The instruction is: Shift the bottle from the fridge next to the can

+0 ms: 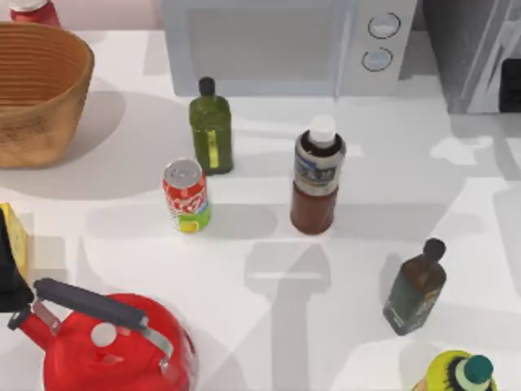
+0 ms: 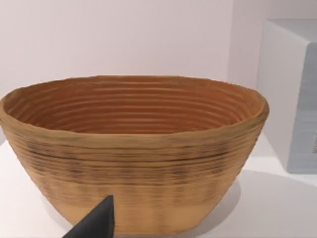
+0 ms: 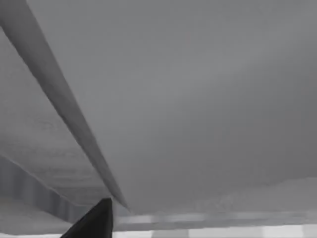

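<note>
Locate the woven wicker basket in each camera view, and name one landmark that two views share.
Top view: the woven wicker basket sits at the table's far left.
Left wrist view: it stands centre, close up.
Right wrist view: not in it.
Shared landmark: the pale grey microwave, beside the basket.

Layout on the table [image 1: 358, 244]: the bottle [image 1: 317, 179] stands upright near the centre, with the can [image 1: 186, 195] well apart to its left. Behind the can stands a second bottle [image 1: 212, 126], in front of the microwave [image 1: 285, 45]. The fridge [image 1: 476, 53] occupies the far right corner; the basket [image 1: 37, 90] the far left. A kettle [image 1: 114, 342] sits at the near left, a third bottle [image 1: 415, 289] at the near right.
</note>
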You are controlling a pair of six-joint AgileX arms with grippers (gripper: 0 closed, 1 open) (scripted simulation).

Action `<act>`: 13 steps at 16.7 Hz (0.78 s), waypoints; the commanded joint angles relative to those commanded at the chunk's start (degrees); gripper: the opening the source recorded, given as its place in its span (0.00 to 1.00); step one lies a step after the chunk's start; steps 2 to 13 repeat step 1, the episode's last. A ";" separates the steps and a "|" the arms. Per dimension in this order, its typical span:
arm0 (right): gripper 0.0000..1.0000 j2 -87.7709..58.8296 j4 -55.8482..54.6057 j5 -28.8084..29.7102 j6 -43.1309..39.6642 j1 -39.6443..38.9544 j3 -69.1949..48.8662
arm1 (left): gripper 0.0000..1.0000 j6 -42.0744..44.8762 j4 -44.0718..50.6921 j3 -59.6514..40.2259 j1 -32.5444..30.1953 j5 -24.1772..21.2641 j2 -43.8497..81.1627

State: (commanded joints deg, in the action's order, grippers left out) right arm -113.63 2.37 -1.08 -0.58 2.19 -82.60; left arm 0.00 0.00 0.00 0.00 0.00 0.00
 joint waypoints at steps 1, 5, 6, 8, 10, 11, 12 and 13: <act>1.00 -0.04 0.01 0.00 0.00 0.00 -0.04 | 1.00 0.00 0.00 0.00 0.00 0.00 0.00; 1.00 -0.04 0.01 0.00 0.00 0.00 -0.04 | 1.00 0.00 0.00 0.00 0.00 0.00 0.00; 1.00 -0.04 0.01 0.00 0.00 0.00 -0.04 | 1.00 0.00 0.00 0.00 0.00 0.00 0.00; 1.00 -0.04 0.01 0.00 0.00 0.00 -0.04 | 1.00 0.00 0.00 0.00 0.00 0.00 0.00; 1.00 -0.04 0.01 0.00 0.00 0.00 -0.04 | 1.00 0.00 0.00 0.00 0.00 0.00 0.00; 1.00 -0.04 0.01 0.00 0.00 0.00 -0.04 | 1.00 0.00 0.00 0.00 0.00 0.00 0.00; 1.00 -0.04 0.01 0.00 0.00 0.00 -0.04 | 1.00 0.00 0.00 0.00 0.00 0.00 0.00; 1.00 -0.04 0.01 0.00 0.00 0.00 -0.04 | 1.00 0.00 0.00 0.00 0.00 0.00 0.00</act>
